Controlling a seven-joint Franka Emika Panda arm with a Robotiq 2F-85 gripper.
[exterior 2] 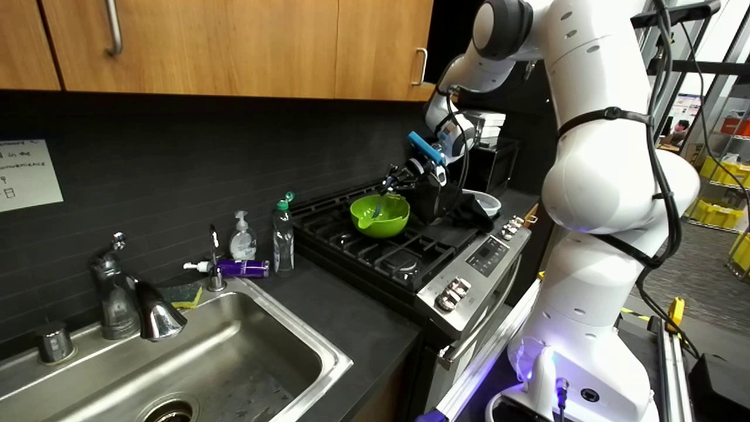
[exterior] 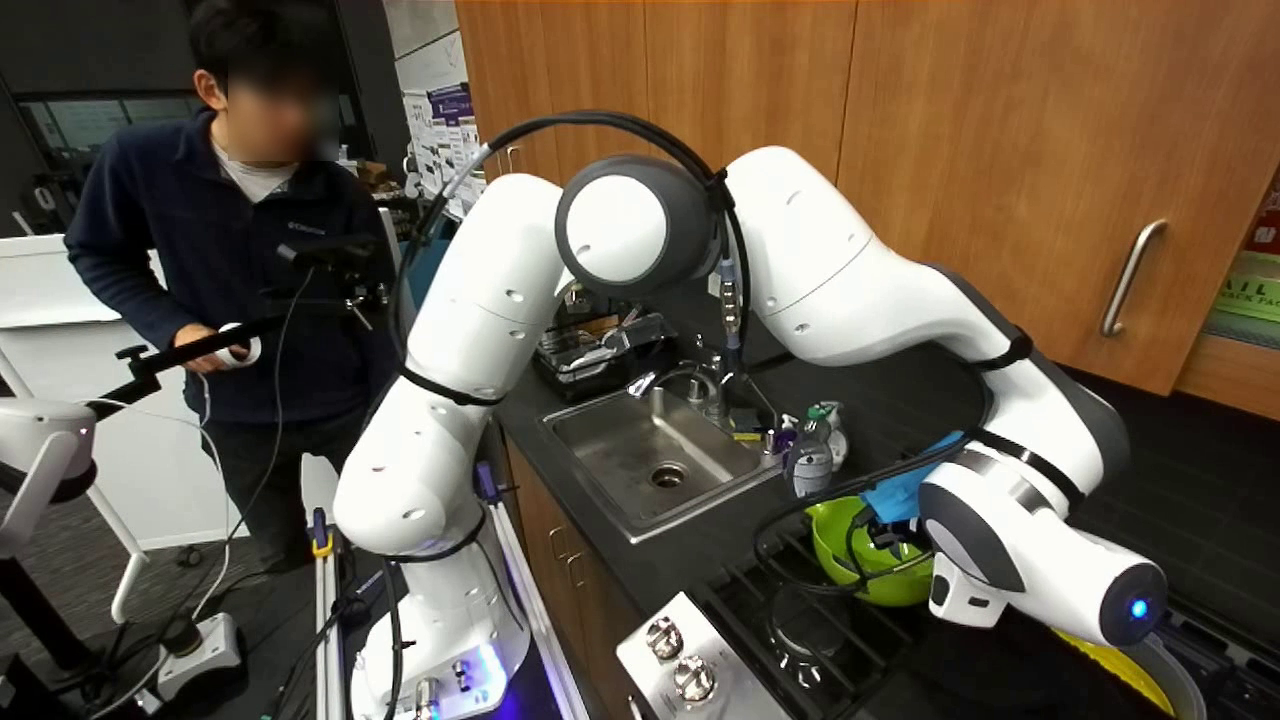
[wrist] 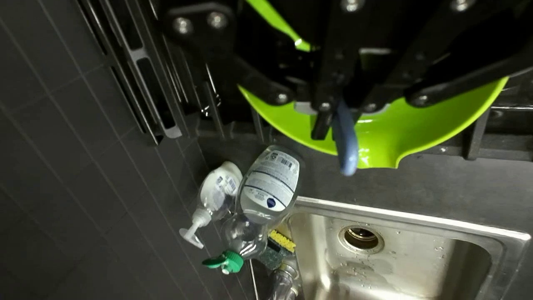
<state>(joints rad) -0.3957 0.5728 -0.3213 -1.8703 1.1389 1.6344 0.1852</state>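
Observation:
My gripper (wrist: 339, 125) comes in from the top of the wrist view, its jaws closed on a slim blue-grey utensil (wrist: 349, 150). One rounded end of the utensil sticks out past the fingers. In an exterior view the utensil (exterior 2: 378, 206) slants down from the gripper (exterior 2: 387, 185) into a green bowl (exterior 2: 384, 228). Whether it touches the bowl's inside I cannot tell. The bowl stands on the stove grates and has a pouring spout; it also shows in the wrist view (wrist: 441, 121) and in an exterior view (exterior: 830, 545), where the arm hides most of the gripper.
The black stove (exterior 2: 404, 264) has front knobs. A black cloth (exterior 2: 476, 212) and a whitish container (exterior 2: 489, 204) lie beyond the bowl. A clear bottle with green cap (wrist: 266, 187), a pump bottle (wrist: 218, 187) and a steel sink (wrist: 399, 258) are beside the stove. Cabinets hang above.

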